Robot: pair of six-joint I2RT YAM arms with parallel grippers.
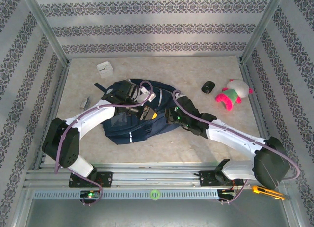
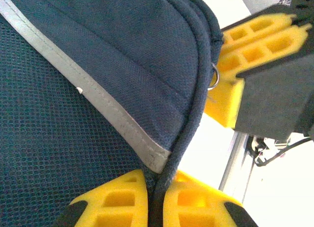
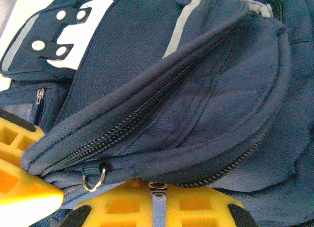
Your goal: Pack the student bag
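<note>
Top external: high, behind the arm bases (image 1: 91, 180), looks down over the whole worktop (image 1: 196, 74). Left wrist: tight against the student bag (image 2: 122, 65), facing the right end effector (image 2: 225, 70). Right wrist: equally tight, facing the left end effector (image 3: 29, 160). All three share the bag's front pocket.

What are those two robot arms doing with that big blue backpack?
Two robot arms are working on the student bag, which lies flat on the table. The left end effector is shut on the edge of the front pocket flap. The right end effector is shut on the zipper pull right next to it. The pocket's zipper is partly open. A plush toy and a small white object lie on the table, not packed.
</note>
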